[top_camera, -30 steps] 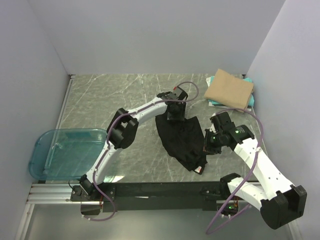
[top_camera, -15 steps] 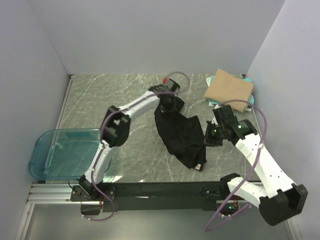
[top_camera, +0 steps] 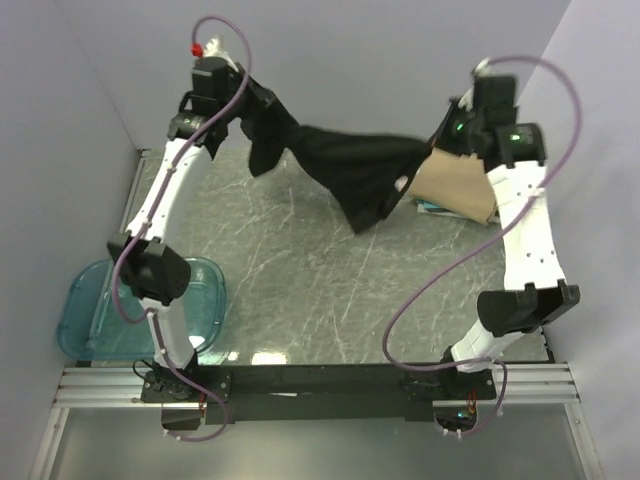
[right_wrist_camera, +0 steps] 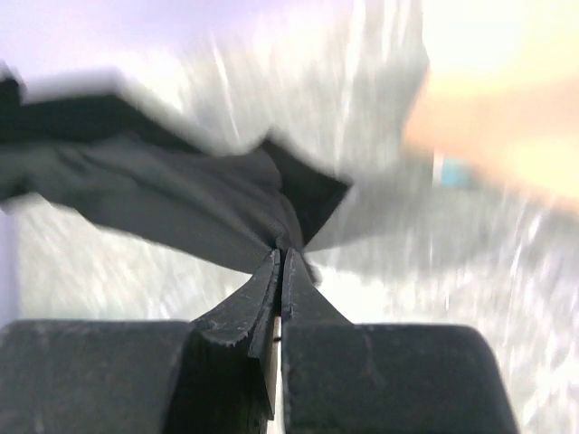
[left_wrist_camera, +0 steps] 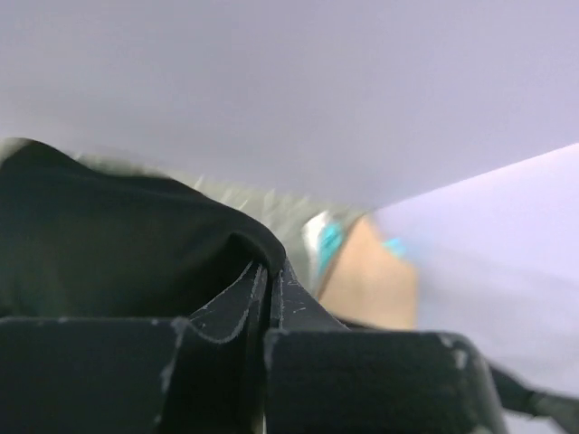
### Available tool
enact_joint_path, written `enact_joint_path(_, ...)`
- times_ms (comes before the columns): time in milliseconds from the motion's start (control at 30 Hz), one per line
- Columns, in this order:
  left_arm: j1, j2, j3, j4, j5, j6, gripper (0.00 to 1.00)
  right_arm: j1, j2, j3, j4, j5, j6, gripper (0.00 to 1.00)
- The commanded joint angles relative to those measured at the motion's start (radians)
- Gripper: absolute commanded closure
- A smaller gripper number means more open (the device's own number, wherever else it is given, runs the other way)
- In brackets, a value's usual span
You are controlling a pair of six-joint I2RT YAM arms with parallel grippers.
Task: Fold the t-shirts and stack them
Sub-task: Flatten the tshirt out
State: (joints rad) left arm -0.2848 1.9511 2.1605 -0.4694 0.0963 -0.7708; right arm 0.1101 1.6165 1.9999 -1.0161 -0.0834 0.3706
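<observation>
Nearest, at the table's left edge: translucent blue plastic tray [top_camera: 90, 310], partly covered by the left arm's elbow. Beyond it, grey-green marbled table top [top_camera: 320, 290]. Further back on the right: folded tan t-shirt [top_camera: 465, 190] lying on something teal [top_camera: 428, 206], left corner hidden behind hanging black fabric. High over the far half of the table: crumpled black t-shirt [top_camera: 350, 165], strung between both claws and sagging to a point in the middle. Left gripper [top_camera: 255, 112] pinched tight on one end, right gripper [top_camera: 443, 135] pinched tight on the other; no gap between the fingers in either wrist view. A second ago lay crumpled mid-table with both arms low; now lifted clear, arms raised and spread wide.
</observation>
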Motion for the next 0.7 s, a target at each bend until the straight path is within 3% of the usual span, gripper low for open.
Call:
enact_joint_path(0, 0.006, -0.144, -0.025, 0.208, 0.063, -0.03, 1.0, -0.029, -0.035, 0.246, -0.052, 0.051, -0.045, 1.0)
enact_joint_path(133, 0.018, -0.219, -0.08, 0.194, 0.077, -0.059, 1.0, -0.03, -0.222, 0.079, 0.149, 0.082, -0.064, 1.0)
enact_joint_path(233, 0.019, -0.25, -0.121, 0.077, 0.085, -0.047, 0.98, -0.032, -0.462, -0.209, 0.348, 0.106, -0.085, 1.0)
enact_joint_path(300, 0.019, -0.274, -0.175, 0.016, 0.088, -0.051, 0.86, -0.03, -0.613, -0.396, 0.424, 0.119, -0.09, 1.0)
enact_joint_path(333, 0.021, -0.273, -0.23, -0.001, 0.095, -0.039, 0.8, -0.032, -0.65, -0.49, 0.425, 0.131, -0.09, 1.0)
enact_joint_path(367, 0.021, -0.265, -0.258, -0.017, 0.103, -0.036, 0.67, -0.03, -0.694, -0.527, 0.416, 0.137, -0.084, 1.0)
enact_joint_path(467, 0.018, -0.21, -0.352, -0.106, 0.129, -0.013, 0.5, -0.03, -0.71, -0.642, 0.312, 0.161, -0.038, 1.0)
enact_joint_path(667, -0.059, -0.244, -0.594, -0.16, 0.056, 0.065, 0.4, -0.032, -0.699, -0.874, 0.203, 0.134, 0.073, 1.0)
